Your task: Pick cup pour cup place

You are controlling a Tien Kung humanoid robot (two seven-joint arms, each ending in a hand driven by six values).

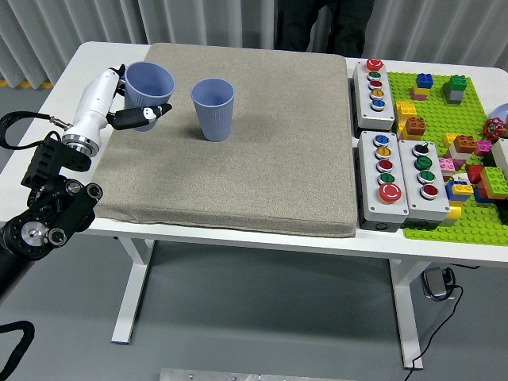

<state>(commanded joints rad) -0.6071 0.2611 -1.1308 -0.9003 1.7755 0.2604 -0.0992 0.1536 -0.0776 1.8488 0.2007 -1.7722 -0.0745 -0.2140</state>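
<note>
Left hand (127,99) is wrapped around a blue cup (148,86), white-shelled fingers behind it and a dark, white-tipped thumb (143,117) crossing its front near the base. That cup is up off the mat, mouth tipped slightly toward the camera, hanging over the mat's far-left corner, around 10 o'clock from the mat's middle. From the hand, the white forearm runs down toward 7 o'clock into the black wrist joints and arm (48,218) at the picture's left edge, a black cable looping off to the side.

Second blue cup (213,108) stands upright on the grey mat (262,159), just beside the held one at its 3 o'clock, the two clearly apart with a gap of mat between them. Whether either cup holds anything cannot be told.

Over at 3 o'clock from the mat, three grey button boxes (394,176) sit on the white table (48,127), their coloured buttons in rows. Past those, a green baseplate (444,119) is scattered with coloured bricks. At 12 o'clock, beyond the table's far edge, a person in dark clothes (321,24) stands against the pale curtain, hands not visible.
</note>
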